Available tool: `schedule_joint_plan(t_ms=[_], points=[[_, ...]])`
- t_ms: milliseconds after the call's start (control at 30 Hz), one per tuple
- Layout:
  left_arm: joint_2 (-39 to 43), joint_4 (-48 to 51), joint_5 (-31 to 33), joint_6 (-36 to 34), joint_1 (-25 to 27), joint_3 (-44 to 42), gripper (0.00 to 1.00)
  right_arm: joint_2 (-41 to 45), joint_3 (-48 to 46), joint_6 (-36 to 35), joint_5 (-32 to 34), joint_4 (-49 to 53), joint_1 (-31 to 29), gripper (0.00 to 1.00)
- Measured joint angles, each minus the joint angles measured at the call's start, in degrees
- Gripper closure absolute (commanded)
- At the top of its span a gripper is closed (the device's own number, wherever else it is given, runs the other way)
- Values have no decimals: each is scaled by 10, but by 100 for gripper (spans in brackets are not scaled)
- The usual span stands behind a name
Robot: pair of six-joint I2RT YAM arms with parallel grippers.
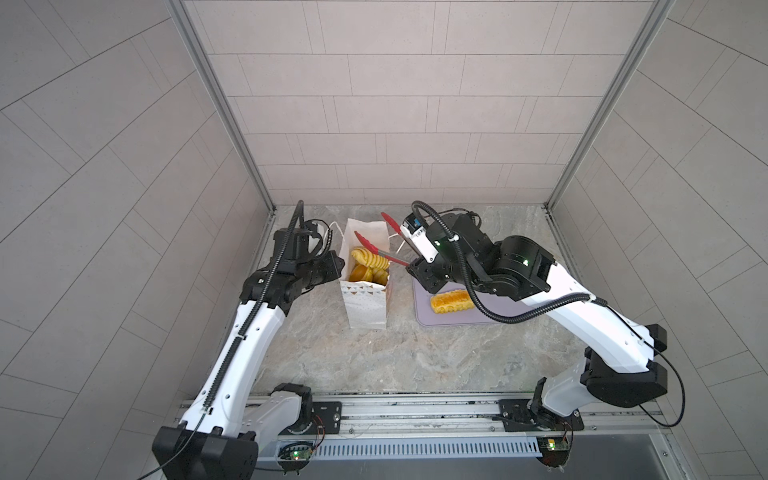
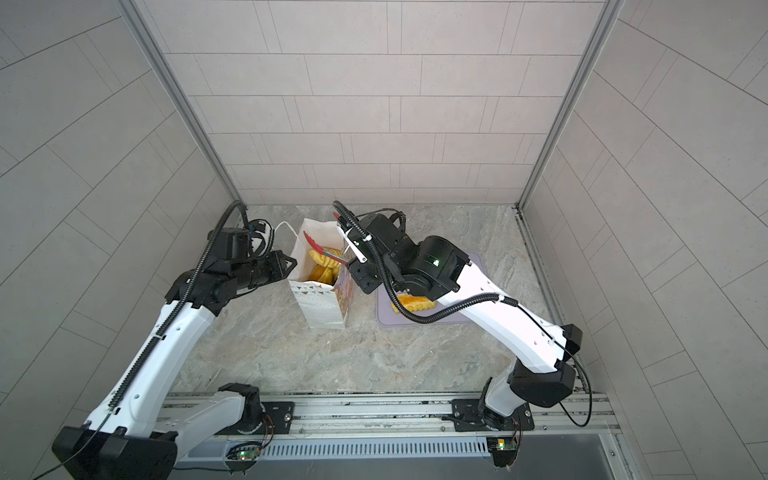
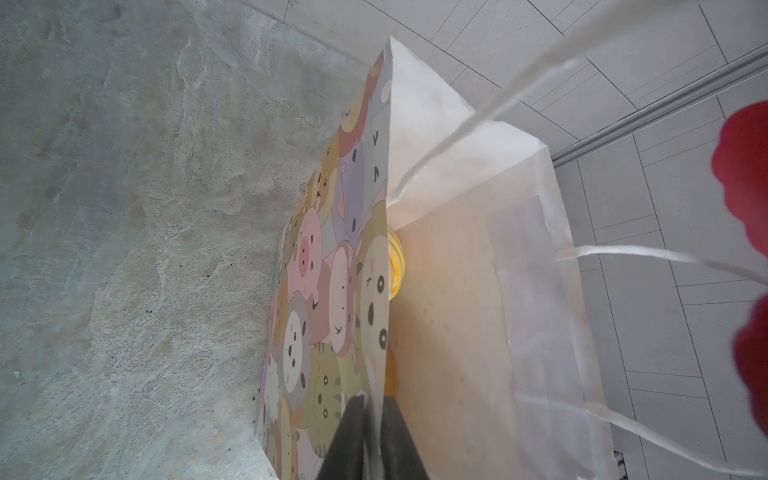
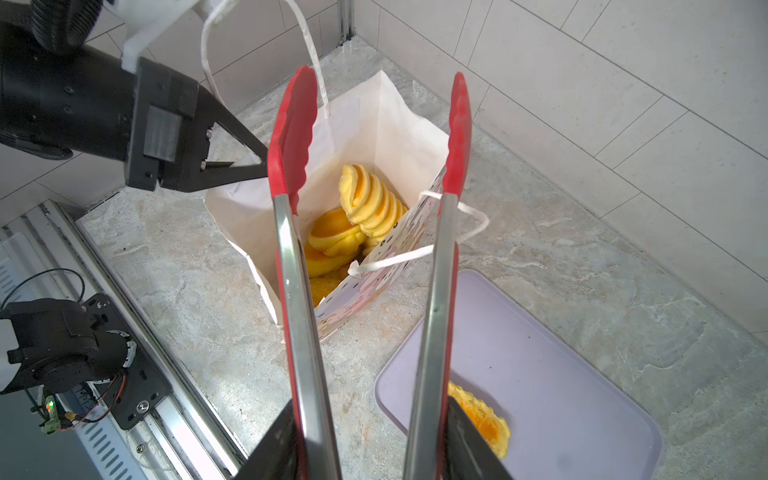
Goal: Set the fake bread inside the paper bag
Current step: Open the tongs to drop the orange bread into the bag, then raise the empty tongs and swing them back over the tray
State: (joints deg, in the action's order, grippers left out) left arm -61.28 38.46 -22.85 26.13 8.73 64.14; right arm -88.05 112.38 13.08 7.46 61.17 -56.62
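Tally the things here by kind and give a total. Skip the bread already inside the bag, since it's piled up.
paper bag: 1
tongs: 1
tray: 1
fake bread outside the bag, lying on the tray: 1
Total: 4

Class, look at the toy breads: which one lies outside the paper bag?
The long ridged loaf lying on the lilac tray. The other breads in view all sit inside the paper bag.
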Motion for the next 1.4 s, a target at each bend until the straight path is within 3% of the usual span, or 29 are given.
schedule_joint_plan(t_ms=[467, 767, 933, 1133, 1400], points=[[0, 0, 0, 0, 0, 0, 86, 20, -1, 1, 48, -13, 0, 54], [0, 0, 0, 0, 0, 0, 86, 116, -45, 9, 113, -53, 22, 55], [0, 0, 0, 0, 0, 0, 86, 186, -108, 40, 100, -78, 115, 55], [0, 0, 0, 0, 0, 0, 86, 250, -205, 95, 20, -87, 259, 56], [0, 0, -1, 0, 0, 0, 86, 269, -301, 144, -82, -99, 339, 56]])
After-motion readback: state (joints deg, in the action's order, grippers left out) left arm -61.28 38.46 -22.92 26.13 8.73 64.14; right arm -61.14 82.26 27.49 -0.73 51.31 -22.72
